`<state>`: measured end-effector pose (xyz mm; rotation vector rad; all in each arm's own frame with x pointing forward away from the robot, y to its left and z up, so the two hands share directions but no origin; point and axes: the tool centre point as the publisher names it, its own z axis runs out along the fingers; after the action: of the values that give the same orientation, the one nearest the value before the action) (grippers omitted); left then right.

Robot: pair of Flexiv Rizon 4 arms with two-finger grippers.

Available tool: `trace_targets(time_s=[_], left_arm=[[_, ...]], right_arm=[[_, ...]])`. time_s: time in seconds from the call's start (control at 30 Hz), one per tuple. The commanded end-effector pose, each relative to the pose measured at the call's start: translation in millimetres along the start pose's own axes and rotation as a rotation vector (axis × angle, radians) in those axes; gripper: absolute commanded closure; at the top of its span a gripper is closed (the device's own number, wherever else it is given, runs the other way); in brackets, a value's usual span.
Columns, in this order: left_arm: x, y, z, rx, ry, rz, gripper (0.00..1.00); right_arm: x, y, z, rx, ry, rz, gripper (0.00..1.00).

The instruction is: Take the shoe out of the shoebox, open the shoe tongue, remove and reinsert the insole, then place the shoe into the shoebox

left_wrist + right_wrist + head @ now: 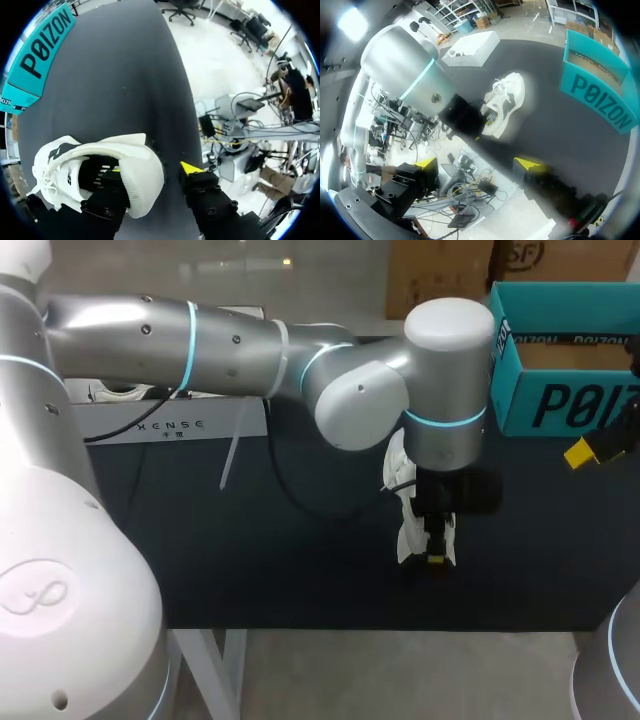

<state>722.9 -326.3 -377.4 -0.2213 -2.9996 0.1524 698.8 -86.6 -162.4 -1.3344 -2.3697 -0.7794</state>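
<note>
A white shoe (408,538) stands on the dark table, toe toward the back, with the teal shoebox (560,350) at the back right. My left gripper (436,555) hangs straight down over its heel. In the left wrist view the left gripper (154,170) straddles the heel of the shoe (115,155): one finger is inside the opening, and the other fingertip (192,168) is outside, a small gap off the heel. The shoebox (40,50) lies to the right of the shoe. My right gripper (590,448) hovers in front of the box, open and empty, and its view looks toward the shoe (505,105) and the shoebox (600,90).
A white box (170,415) sits at the back left, with a pale strip (232,455) hanging from my left arm in front of it. A black cable (290,490) loops over the table under my left arm. The table's front edge (400,628) runs just below the shoe.
</note>
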Motion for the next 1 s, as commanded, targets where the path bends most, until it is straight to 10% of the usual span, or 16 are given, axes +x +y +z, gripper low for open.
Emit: trace_targets(time_s=[0.03,0.47,1.0], left_arm=[[2.2,5,1,0.024,0.002,0.009,1.00],[10.3,14,-18,0.062,-0.013,0.063,1.00],[5.2,100,-138,0.014,-0.026,0.654,1.00]], right_arm=[[-0.2,0.1,0,0.001,-0.001,0.002,0.00],[-0.2,0.1,0,0.001,-0.001,0.002,0.00],[-0.2,0.1,0,0.001,-0.001,0.002,0.00]])
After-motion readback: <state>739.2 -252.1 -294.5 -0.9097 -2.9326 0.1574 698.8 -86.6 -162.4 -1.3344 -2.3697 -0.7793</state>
